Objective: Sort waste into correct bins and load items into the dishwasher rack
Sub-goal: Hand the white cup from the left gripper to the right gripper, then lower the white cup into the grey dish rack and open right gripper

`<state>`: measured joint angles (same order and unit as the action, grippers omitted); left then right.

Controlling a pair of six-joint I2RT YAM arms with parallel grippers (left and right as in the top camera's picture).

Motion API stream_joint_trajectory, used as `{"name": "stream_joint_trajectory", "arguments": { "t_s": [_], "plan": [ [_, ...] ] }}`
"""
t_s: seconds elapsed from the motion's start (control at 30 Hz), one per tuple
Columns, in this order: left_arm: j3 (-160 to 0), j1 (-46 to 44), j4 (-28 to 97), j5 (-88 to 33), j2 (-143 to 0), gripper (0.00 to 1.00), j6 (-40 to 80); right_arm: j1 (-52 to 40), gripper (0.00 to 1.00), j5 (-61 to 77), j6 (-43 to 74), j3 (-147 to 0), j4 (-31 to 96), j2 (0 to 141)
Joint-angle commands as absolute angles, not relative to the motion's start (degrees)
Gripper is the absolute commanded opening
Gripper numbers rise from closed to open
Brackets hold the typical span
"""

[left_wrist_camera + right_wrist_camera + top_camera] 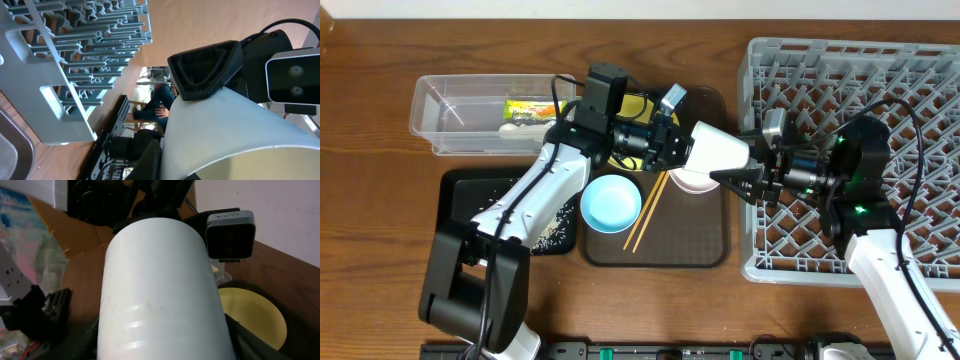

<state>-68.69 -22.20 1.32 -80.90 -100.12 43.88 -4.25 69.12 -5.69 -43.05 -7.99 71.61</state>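
The small white cup hangs on its side above the brown serving tray, between both arms. My left gripper is shut on its left end. My right gripper closes round its right end; the cup fills the right wrist view and shows in the left wrist view. The white bowl, light blue bowl and chopsticks lie on the tray. The yellow plate is mostly hidden by my left arm. The wrapper lies in the clear tub. Rice scraps lie in the black tray.
The grey dishwasher rack fills the right side, and my right arm reaches over it. The brown serving tray sits in the middle, next to the rack's left wall. The tub and the black tray are at the left.
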Motion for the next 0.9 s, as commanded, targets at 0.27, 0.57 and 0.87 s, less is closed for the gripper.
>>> {"name": "stream_joint_trajectory", "arguments": {
  "t_s": [0.27,0.57,0.87],
  "plan": [
    [-68.58,-21.28,1.48,-71.70,-99.88,0.33,36.97,-4.03,0.62,64.64,-6.26,-43.86,-3.90,71.68],
    [-68.60,-14.15,10.90,-47.37,-99.00,0.36,25.93,-1.10,0.54,45.45,-5.96,-44.14,7.46,70.67],
    [-68.60,-7.55,29.10,-32.21,-89.91,0.36,14.94,5.76,0.49,28.25,-4.32,-56.16,33.69,66.22]
  ]
}}
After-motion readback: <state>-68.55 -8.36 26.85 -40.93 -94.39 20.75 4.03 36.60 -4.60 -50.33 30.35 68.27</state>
